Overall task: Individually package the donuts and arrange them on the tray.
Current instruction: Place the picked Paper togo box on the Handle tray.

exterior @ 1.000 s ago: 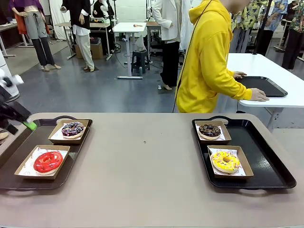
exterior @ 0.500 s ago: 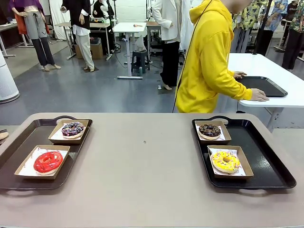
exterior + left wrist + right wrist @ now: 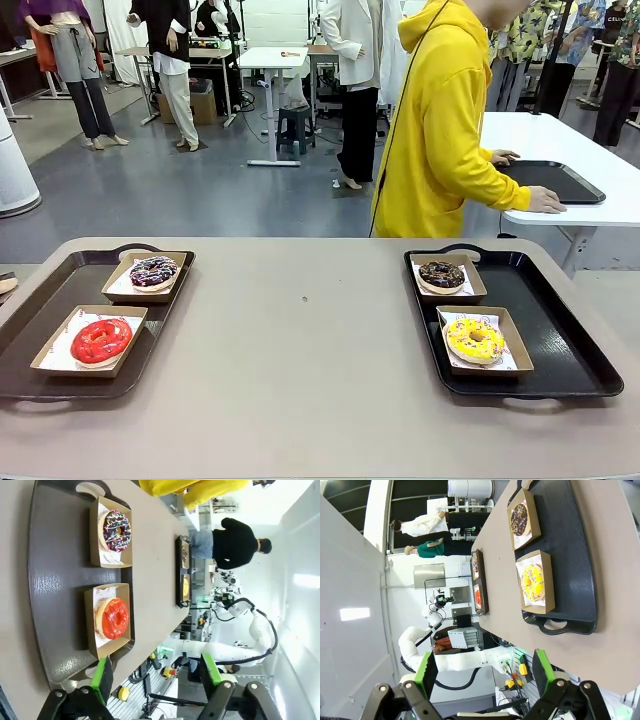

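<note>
Resting on the table (image 3: 300, 380) are 2 dark trays, each carrying 2 shallow cardboard boxes with 1 donut per box. On the left tray (image 3: 40, 315), the red donut (image 3: 100, 340) sits in the near box and the purple-iced donut (image 3: 153, 271) in the far box. On the right tray (image 3: 570, 350), the yellow donut (image 3: 474, 339) sits in the near box and the chocolate donut (image 3: 441, 273) in the far box. All 4 donuts lie flat and uncovered on printed white paper. In the left wrist view, the left gripper (image 3: 157, 672) has its jaws spread wide and holds nothing; the near end of the left tray (image 3: 55, 600) lies off to the left, by its left finger, and the red donut (image 3: 115, 618) lies well ahead of the fingertips, with the purple-iced donut (image 3: 116, 530) farther on. In the right wrist view, the right gripper (image 3: 485, 672) is likewise wide open and empty; the yellow donut (image 3: 534, 583) lies well ahead of it on the right tray (image 3: 575, 570), apart from the fingers, and the chocolate donut (image 3: 520, 518) sits beyond. A person in a yellow hoodie (image 3: 435, 130) stands at the far side, turned toward another table with both hands on a black tray (image 3: 555, 180).
</note>
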Tool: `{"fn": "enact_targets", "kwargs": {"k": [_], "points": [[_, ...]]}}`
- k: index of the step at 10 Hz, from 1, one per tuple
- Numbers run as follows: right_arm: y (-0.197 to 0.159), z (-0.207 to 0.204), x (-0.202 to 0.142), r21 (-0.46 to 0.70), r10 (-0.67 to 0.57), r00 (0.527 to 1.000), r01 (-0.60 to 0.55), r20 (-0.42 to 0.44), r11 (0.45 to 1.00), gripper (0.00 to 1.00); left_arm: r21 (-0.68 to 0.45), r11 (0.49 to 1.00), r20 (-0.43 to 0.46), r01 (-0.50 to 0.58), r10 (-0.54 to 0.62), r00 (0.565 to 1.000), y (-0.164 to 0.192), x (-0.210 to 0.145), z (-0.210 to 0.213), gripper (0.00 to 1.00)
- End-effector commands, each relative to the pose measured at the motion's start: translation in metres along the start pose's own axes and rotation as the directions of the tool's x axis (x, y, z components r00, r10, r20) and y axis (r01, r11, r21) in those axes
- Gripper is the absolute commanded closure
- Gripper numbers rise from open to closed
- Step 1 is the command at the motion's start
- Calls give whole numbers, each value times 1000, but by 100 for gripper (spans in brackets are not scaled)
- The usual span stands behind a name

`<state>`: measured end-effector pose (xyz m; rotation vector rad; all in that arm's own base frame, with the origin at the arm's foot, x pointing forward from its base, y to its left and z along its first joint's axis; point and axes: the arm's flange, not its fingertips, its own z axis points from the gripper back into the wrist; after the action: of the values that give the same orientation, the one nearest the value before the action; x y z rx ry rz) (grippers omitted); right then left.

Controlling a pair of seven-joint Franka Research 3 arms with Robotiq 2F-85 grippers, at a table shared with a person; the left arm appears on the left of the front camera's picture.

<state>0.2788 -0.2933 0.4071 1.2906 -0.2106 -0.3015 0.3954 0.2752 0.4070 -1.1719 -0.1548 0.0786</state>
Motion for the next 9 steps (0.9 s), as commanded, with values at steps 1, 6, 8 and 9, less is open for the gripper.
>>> {"fn": "enact_targets", "kwargs": {"k": [1,6,8,9], "points": [[1,0,0,7,-1,1000,1,0,1000,0,-47,998,17,30,-30,999,-4,2,6,9],[1,0,0,7,-1,1000,1,0,1000,0,-42,999,13,0,1,1000,1,-4,6,9],[1,0,0,7,-1,1000,1,0,1000,0,-42,999,13,0,1,1000,1,-4,6,9],[1,0,0,7,-1,1000,1,0,1000,0,-42,999,13,0,1,1000,1,-4,6,9]]}}
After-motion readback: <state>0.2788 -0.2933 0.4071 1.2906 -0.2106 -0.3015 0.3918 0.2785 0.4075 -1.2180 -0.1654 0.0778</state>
